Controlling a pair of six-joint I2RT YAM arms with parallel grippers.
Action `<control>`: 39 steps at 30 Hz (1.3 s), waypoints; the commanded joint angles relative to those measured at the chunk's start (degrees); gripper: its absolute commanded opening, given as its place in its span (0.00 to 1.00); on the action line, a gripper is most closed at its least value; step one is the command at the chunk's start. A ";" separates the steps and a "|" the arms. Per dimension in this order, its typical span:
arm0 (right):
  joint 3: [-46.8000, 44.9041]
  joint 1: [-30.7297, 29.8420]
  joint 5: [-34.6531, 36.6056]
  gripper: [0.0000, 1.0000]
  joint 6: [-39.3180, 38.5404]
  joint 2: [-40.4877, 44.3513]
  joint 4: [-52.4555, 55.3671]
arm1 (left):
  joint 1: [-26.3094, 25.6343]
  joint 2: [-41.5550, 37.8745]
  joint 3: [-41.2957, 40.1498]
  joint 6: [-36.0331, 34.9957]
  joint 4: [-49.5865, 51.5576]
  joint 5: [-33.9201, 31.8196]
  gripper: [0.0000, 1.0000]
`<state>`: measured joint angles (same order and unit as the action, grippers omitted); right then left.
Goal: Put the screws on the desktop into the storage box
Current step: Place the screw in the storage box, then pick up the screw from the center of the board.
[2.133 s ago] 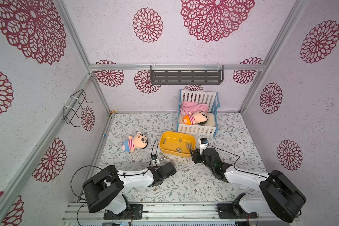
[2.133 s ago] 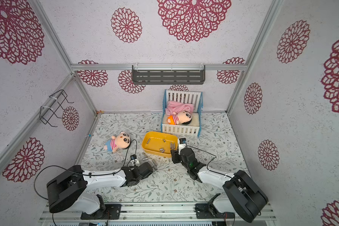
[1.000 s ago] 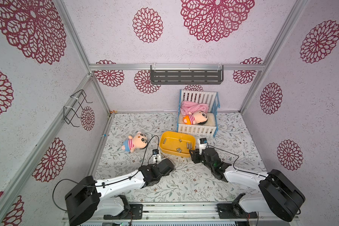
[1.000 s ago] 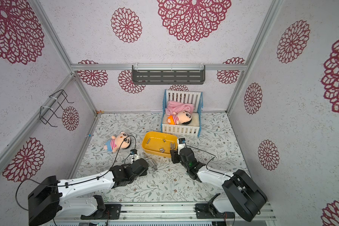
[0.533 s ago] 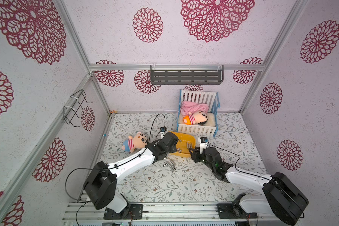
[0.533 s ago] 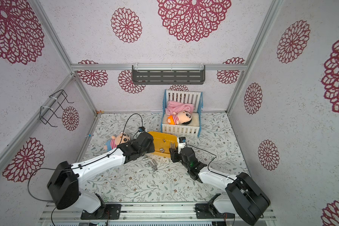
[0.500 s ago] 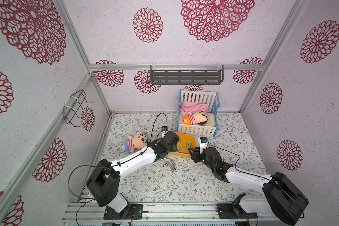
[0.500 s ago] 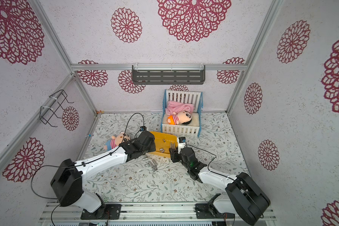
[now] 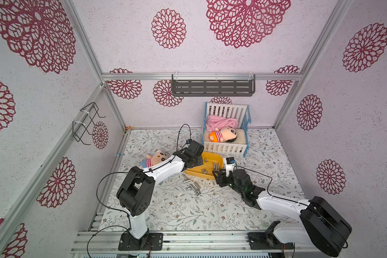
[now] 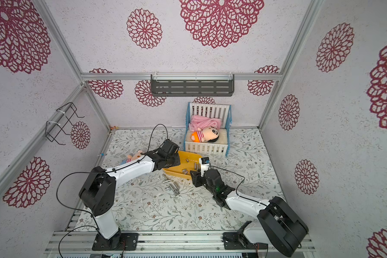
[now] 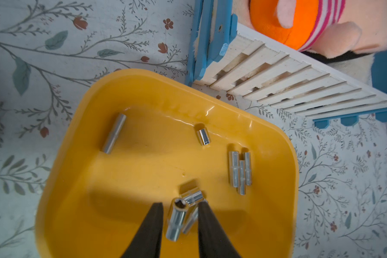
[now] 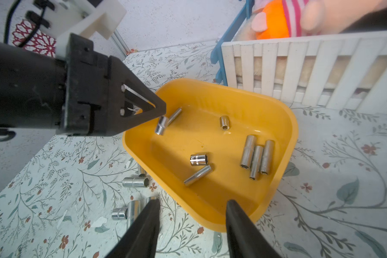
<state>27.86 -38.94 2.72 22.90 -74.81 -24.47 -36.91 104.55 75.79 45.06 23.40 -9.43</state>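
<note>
Left gripper (image 11: 180,204) hangs over the shallow yellow plastic storage box (image 11: 141,72), jaws parted — a shiny silver screw (image 11: 176,220) loose between them; right gripper (image 12: 191,202), wide and empty, sits at its near rim, stray screws (image 9: 196,185) on open leaf-printed desktop (image 9: 188,212).

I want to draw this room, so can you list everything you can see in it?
storage box: one, yellow, on the desktop in front of the crib
screws in the box: eight, silver, counting one by the left jaw tips
screws on the desktop: about six, silver, beside the box
desktop: one, white with leafy vines, under everything
crib: one, white and blue, by the back wall
doll in the crib: one, orange and striped
blanket: one, pink, in the crib
doll on the desktop: one, partly behind the left arm
shelf: one, grey, back wall
wire rack: one, black, left wall
left gripper: black, jaws open above the box
right gripper: black, jaws open at the box's edge
</note>
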 commanded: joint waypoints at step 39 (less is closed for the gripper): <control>20.24 -15.46 8.81 0.28 -3.60 -25.75 16.43 | -0.10 -41.12 -48.94 -6.58 -14.15 3.07 0.79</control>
<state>46.35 -54.26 9.67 20.05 -100.25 -8.36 -36.86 62.92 26.15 38.15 10.94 -4.56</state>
